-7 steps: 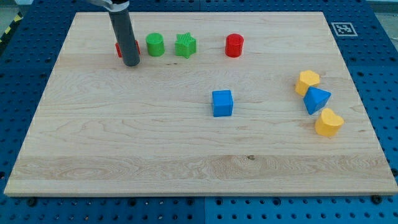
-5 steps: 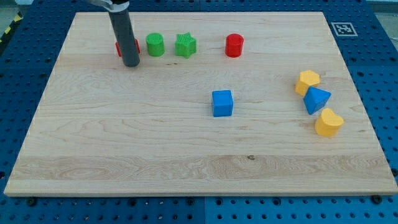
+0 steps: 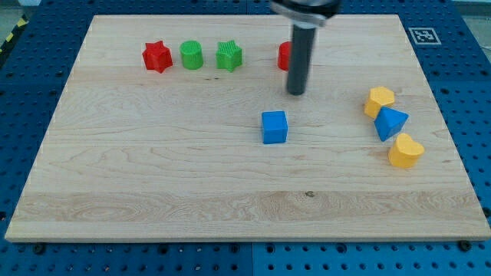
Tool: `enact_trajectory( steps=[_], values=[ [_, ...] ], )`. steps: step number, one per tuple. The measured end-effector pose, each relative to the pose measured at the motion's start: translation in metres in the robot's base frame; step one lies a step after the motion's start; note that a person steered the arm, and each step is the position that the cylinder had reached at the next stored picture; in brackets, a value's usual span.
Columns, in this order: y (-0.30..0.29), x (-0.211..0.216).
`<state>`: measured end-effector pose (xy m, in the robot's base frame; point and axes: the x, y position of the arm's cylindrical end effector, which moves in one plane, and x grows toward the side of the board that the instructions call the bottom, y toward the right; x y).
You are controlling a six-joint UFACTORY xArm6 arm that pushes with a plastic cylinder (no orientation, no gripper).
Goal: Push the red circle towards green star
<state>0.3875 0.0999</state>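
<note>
The red circle (image 3: 284, 55) stands near the view's top, partly hidden behind my rod; about its left half shows. The green star (image 3: 229, 56) stands to its left, a gap apart. My tip (image 3: 296, 91) rests on the board just below and slightly right of the red circle, above the blue cube (image 3: 274, 127). I cannot tell whether the rod touches the red circle.
A green cylinder (image 3: 191, 55) and a red star (image 3: 156, 57) stand left of the green star. At the view's right sit a yellow hexagon (image 3: 379, 100), a blue triangular block (image 3: 390, 123) and a yellow block (image 3: 405, 151). A marker tag (image 3: 423, 35) is at the board's top right corner.
My rod has swept from the red star at the view's left across to the red circle. The red star is now uncovered. No block has moved.
</note>
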Motion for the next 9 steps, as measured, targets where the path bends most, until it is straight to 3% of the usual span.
enact_trajectory(
  steps=[3, 5, 9],
  values=[
    [0.028, -0.020],
    [0.032, -0.066],
    [0.030, -0.075]
  ],
)
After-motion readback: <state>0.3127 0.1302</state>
